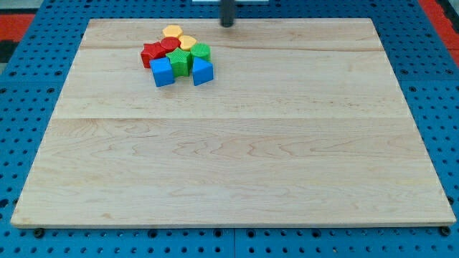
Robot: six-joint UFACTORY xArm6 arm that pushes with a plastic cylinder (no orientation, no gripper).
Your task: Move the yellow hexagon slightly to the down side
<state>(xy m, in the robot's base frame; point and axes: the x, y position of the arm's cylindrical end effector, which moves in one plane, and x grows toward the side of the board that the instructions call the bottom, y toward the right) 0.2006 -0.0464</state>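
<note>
The yellow hexagon (172, 31) lies at the top of a tight cluster of blocks near the board's top left. Just below it to the right is a second yellow block (188, 41). My tip (227, 25) is at the board's top edge, to the right of the yellow hexagon and apart from it by a clear gap. It touches no block.
The cluster also holds a red star-like block (152, 53), a red round block (169, 46), two green blocks (201, 51) (180, 60), a blue cube (163, 72) and a blue wedge (202, 72). The wooden board (237, 158) lies on a blue pegboard.
</note>
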